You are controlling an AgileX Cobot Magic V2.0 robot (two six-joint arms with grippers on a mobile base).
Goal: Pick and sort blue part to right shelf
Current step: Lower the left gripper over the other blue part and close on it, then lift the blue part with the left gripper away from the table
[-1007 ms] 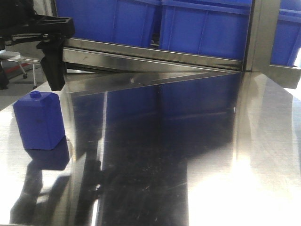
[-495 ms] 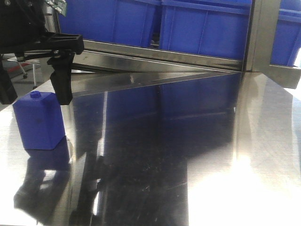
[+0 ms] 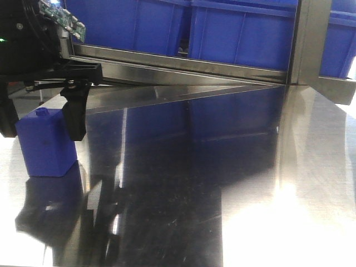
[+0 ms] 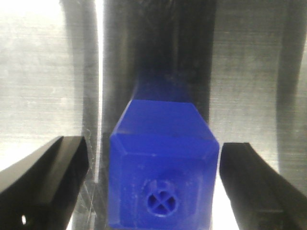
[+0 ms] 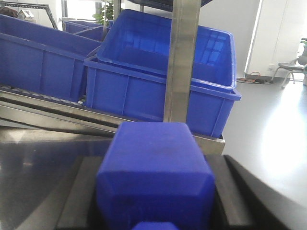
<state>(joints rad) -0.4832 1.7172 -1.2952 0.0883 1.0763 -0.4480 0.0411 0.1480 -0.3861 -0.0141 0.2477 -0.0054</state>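
On my right wrist view the blue part (image 5: 154,179) fills the foreground. The right tool (image 5: 156,163) is clamped on it, a dark finger lying tight along each flank, cap end towards the camera. Just beyond it stands the right shelf (image 5: 181,62), with its steel upright directly behind the part and deep blue bins (image 5: 144,52) sitting on the sloped track on either side. I cannot see this part or this tool from the front camera.

On the other side, my left tool (image 4: 153,141) is spread wide around the shorter blue block (image 4: 163,182) — a finger on each side, with a clear gap to the block on one side only. That block stands upright on the steel worktop (image 3: 250,194), knob up, near the worktop's left edge.
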